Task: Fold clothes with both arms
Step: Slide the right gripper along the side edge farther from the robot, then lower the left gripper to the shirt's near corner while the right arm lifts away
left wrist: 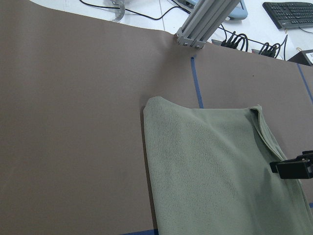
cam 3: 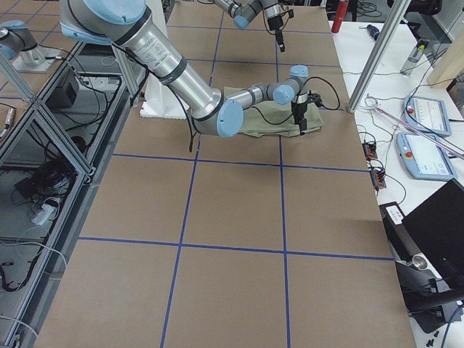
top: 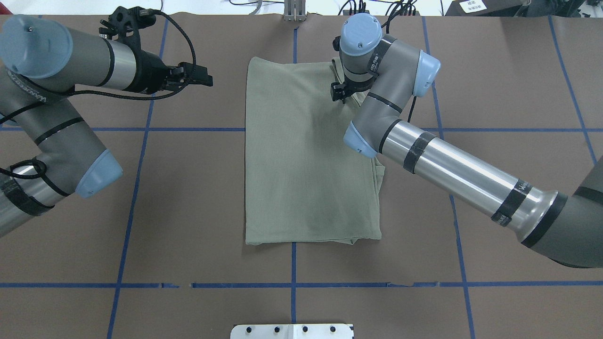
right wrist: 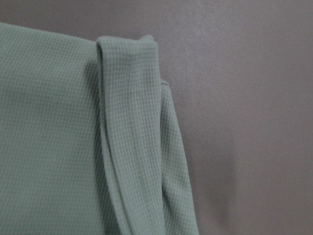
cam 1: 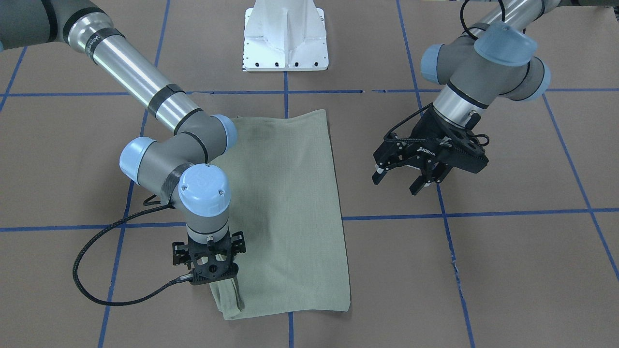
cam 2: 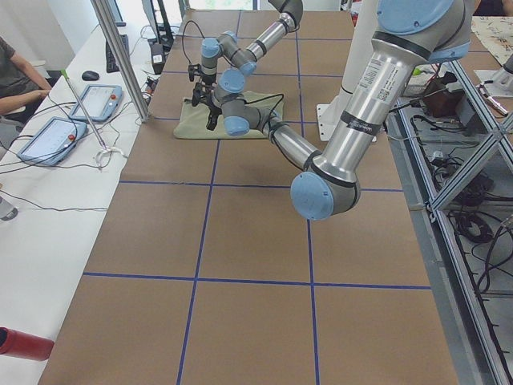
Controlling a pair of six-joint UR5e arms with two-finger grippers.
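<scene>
Sage-green knit shirt (top: pixel 306 165): one item, folded into a long rectangle, lying flat at the middle of the brown papered surface (top: pixel 188 212) with its blue tape grid.

Long axis: runs from the white pedestal (cam 1: pixel 285 38) side straight out toward the far edge. Both short ends look plain, and neck and label are hidden, so which end is the collar cannot be told.

Loose part: a narrow doubled strip (right wrist: pixel 129 122) along the robot's-right long edge, ending at the far right corner.

Right gripper (cam 1: pixel 213 270): pointing straight down over that far right corner, at or just above the cloth. The jaws are parted, not pinching.

Left gripper (cam 1: pixel 400 182): jaws spread, holding nothing, raised off the surface on the robot's-left side of the shirt, near the long edge but clear of the cloth.

Judgement: the right arm is the nearer. The coming fold likely needs the left jaws brought in to the matching far left corner.
</scene>
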